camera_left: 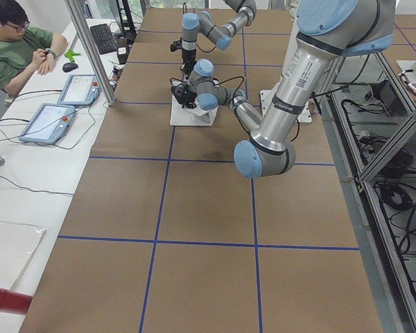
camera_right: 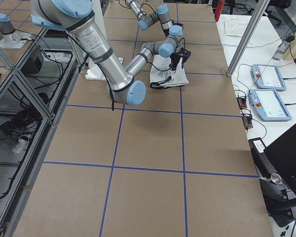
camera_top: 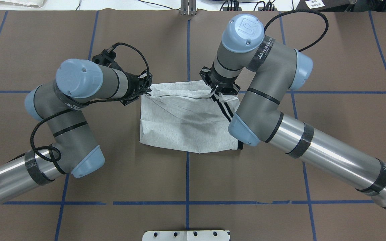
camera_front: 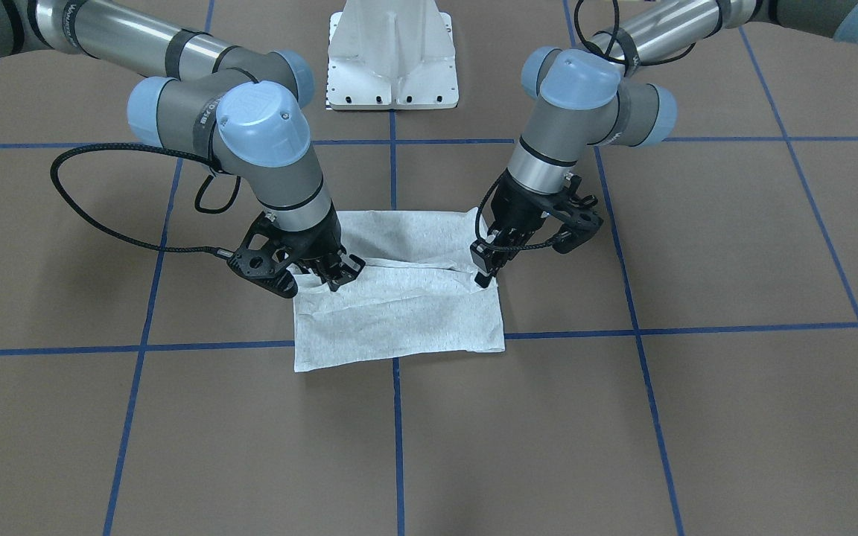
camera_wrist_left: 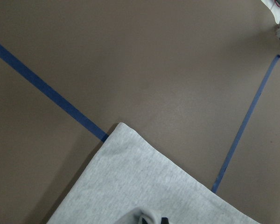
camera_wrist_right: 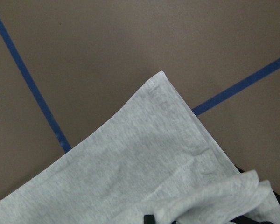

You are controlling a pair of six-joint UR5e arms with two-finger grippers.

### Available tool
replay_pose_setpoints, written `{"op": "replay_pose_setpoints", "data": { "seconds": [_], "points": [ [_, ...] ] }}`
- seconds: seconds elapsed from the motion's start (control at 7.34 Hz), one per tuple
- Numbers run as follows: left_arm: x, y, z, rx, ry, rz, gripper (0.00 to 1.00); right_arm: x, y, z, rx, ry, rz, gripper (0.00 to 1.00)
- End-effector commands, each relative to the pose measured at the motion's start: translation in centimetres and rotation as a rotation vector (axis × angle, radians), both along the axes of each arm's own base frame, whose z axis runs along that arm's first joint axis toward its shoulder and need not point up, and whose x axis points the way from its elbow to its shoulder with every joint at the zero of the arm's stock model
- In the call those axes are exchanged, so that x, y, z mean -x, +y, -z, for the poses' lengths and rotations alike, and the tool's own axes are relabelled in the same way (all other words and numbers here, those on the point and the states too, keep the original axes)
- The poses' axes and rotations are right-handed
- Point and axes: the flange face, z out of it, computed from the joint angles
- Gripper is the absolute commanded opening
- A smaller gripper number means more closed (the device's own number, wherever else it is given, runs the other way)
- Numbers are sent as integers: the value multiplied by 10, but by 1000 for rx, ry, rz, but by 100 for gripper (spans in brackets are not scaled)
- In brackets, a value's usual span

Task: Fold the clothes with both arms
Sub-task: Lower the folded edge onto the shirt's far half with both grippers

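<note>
Bent steeply downward, left claw [camera_front: 485, 274] and right claw [camera_front: 336, 279] pinch T-shirt [camera_front: 399, 313].

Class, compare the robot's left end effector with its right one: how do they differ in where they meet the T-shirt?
The left end effector grips the T-shirt at its left side, the right end effector at its right side. Black stripes lie beside the right one, none beside the left. Both pinch a lifted, wrinkled fold of cloth.

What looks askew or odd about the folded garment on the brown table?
The light heather-grey T-shirt is rumpled along its far fold, bunched between the black left pincer and right pincer; black double stripes show at its right edge.
</note>
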Motion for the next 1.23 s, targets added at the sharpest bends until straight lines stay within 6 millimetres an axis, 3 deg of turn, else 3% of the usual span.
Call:
{"op": "replay_pose_setpoints", "data": {
  "seconds": [0.0,0.27,0.41,0.68,0.82,1.09],
  "points": [
    [4,-6,0,5,-9,10,98,-4,-7,-3,9,0,-12,100],
    [33,-35,-8,35,-9,17,99,-17,-19,-10,55,-21,7,100],
    [34,-33,-12,1,-28,-36,99,-18,-19,-4,34,-53,12,100],
    [32,-25,-10,-84,-44,-84,99,-15,-15,1,6,-74,28,100],
    [18,-8,-1,-156,7,-123,99,-16,-15,4,-27,-72,51,100],
    [25,18,-38,-345,51,-219,99,-20,-16,6,-55,-73,67,100]
  ]
}}
